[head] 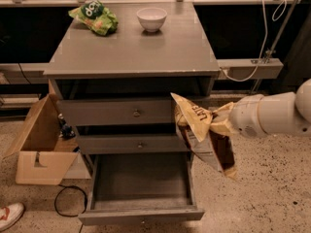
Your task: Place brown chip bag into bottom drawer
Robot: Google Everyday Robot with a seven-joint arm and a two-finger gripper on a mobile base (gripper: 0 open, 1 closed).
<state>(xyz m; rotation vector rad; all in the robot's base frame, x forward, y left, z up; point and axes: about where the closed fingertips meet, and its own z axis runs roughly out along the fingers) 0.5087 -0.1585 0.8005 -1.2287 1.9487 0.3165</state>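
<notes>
The brown chip bag (206, 141) hangs in the air at the right side of the cabinet, level with the two upper drawers. It is crumpled, with a yellow-tan top end and white lettering. My gripper (225, 123), at the end of the white arm coming in from the right, is shut on the bag's upper right part, and the bag covers most of it. The bottom drawer (141, 179) is pulled out below and left of the bag, and its flat grey tray is bare. The bag's lower end hangs just past the drawer's right edge.
A green chip bag (95, 16) and a white bowl (151, 19) sit at the back of the cabinet top (136, 52). The two upper drawers (116, 111) are shut. An open cardboard box (36, 147) and a black cable (65, 205) lie on the floor at left.
</notes>
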